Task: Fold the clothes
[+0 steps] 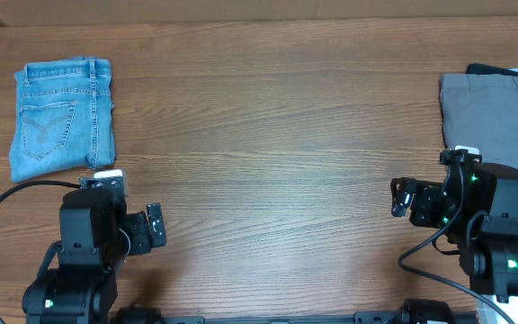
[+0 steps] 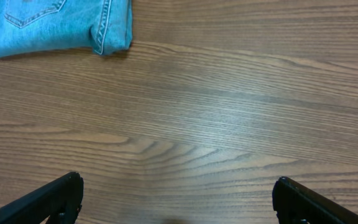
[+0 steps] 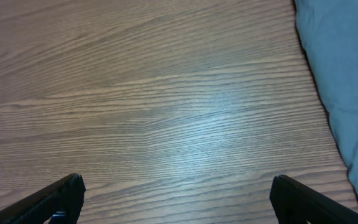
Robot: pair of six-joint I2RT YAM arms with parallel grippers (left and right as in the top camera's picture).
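Note:
The light blue denim jeans point(image 1: 63, 117) lie folded into a compact rectangle at the far left of the wooden table, a stitched back pocket facing up. Their lower corner also shows at the top left of the left wrist view point(image 2: 55, 25). My left gripper point(image 1: 156, 225) is open and empty near the front left, well below the jeans; its fingers show in the left wrist view point(image 2: 178, 199). My right gripper point(image 1: 401, 198) is open and empty at the front right; its fingers show in the right wrist view point(image 3: 178, 199).
Plain grey trousers point(image 1: 497, 108) lie at the right edge of the table, just behind the right arm, and show at the right side of the right wrist view point(image 3: 344, 81). A dark item point(image 1: 488, 67) peeks out behind them. Bare wood table point(image 1: 277, 135) lies between.

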